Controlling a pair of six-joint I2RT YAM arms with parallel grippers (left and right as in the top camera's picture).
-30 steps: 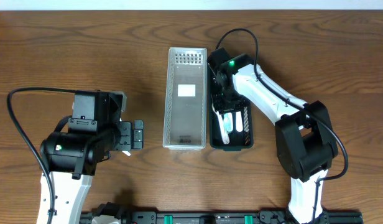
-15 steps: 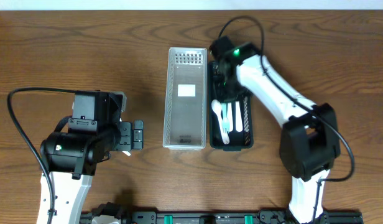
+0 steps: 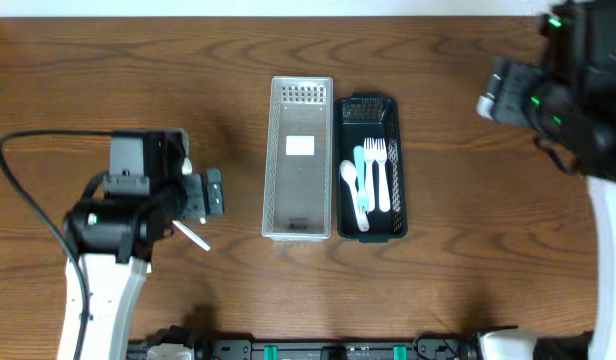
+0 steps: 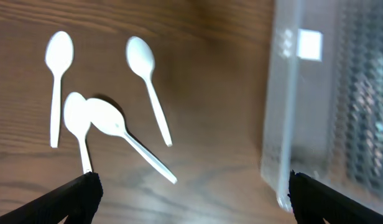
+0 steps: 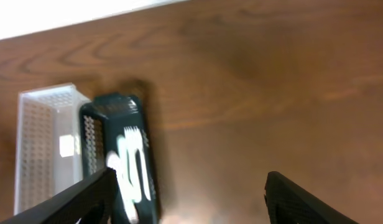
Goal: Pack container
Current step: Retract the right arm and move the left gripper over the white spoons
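- My right gripper (image 3: 496, 92) has pulled back from the dark basket (image 3: 401, 190) to the far corner. Its fingers are spread and empty, and the cutlery (image 3: 373, 185) lies inside the basket.
- My left gripper (image 4: 194, 200) hangs released above four white spoons (image 4: 107, 121) on the table (image 3: 88, 80) beside the clear container (image 3: 270, 150), likely lined up for the next pick.

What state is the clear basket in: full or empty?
Empty: the clear basket shows only a white label; the cutlery lies in the dark basket.

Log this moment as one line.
left gripper open near four white spoons | right gripper open, empty | black basket holds cutlery
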